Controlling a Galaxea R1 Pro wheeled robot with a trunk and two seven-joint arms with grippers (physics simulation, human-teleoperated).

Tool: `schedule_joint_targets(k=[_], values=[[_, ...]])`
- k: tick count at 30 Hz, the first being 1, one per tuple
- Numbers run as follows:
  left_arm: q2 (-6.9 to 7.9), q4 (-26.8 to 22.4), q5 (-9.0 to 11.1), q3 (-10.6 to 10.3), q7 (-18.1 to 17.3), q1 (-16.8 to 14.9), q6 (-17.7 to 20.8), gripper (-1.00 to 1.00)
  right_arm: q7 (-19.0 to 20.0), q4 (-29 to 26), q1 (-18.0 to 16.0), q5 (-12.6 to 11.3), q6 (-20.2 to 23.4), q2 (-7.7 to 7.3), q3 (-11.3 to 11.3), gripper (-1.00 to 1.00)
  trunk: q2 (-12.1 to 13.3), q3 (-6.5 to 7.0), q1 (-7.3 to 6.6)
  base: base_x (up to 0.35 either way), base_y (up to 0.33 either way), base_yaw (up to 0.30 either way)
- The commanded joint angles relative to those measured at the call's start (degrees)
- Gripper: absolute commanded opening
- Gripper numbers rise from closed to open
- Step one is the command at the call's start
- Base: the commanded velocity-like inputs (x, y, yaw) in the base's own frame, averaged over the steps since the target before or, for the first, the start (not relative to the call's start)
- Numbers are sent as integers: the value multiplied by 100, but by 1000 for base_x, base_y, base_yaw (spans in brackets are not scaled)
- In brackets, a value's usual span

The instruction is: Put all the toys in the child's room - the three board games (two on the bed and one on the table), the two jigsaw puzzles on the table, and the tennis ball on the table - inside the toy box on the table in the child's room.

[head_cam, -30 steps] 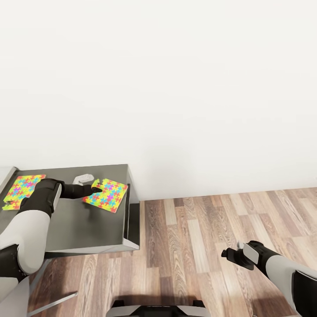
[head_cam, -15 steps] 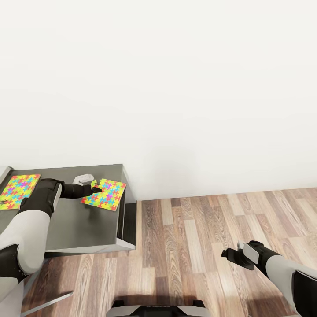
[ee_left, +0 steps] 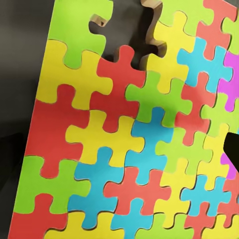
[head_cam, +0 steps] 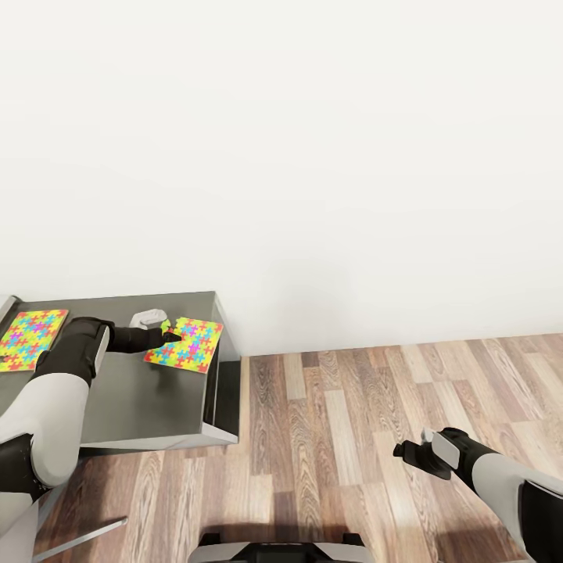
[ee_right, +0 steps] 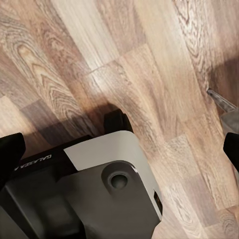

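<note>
Reaching out over the dark grey side unit of the table [head_cam: 148, 391], the left arm puts the left gripper [head_cam: 168, 335] at the far-left corner of a jigsaw puzzle [head_cam: 186, 345], at about 9 o'clock in the head view. Its dark fingertips sit at the mat's edge, but how wide the jaws stand and whether they pinch the mat cannot be told. From the left wrist camera the same jigsaw puzzle [ee_left: 134, 139] shows close up, its red, yellow, green and blue pieces interlocked, with a notch in one edge where dark table surface shows through.

A second jigsaw puzzle [head_cam: 30, 338] lies flat on the table farther toward 9 o'clock, well apart from the first. A small pale grey object [head_cam: 147, 319] rests just beside the left wrist.

The right gripper [head_cam: 407, 450] hangs over the wooden floor [head_cam: 344, 414] at about 4 o'clock, holding nothing; its jaw opening cannot be judged.
</note>
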Motion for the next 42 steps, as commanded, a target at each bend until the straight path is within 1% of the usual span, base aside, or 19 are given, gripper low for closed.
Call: schedule_joint_targets(k=[1, 9, 18, 31, 35, 37, 42], values=[[-7, -2, -52, 31, -55, -3, 39, 100, 10, -8, -4, -20, 20, -5, 43, 100, -8, -9, 4, 0, -5, 0], [-7, -2, -52, 31, -55, -3, 38, 100, 10, -7, -6, -20, 20, -5, 43, 100, -8, -9, 4, 0, -6, 0], [-7, -2, -52, 37, -55, -3, 41, 100, 10, -10, -5, -20, 20, -4, 43, 100, -8, -9, 4, 0, -126, 0], [13, -2, -49, 54, -65, -3, 23, 100, 10, -9, -5, -20, 20, -4, 43, 100, -8, -9, 4, 0, -8, 0], [55, -4, -45, 63, -88, -3, 21, 100, 10, -7, -5, -20, 15, -4, 43, 100, -8, -9, 4, 0, 0, 0], [118, -23, -42, 68, -162, -3, 33, 100, 10, -7, -4, -20, 13, -4, 43, 100, -8, -9, 4, 0, 0, 0], [236, -154, -45, 68, -484, -3, 60, 100, 10, -7, -4, -20, 12, 0, 43, 100, -8, -9, 4, 0, 0, 0]])
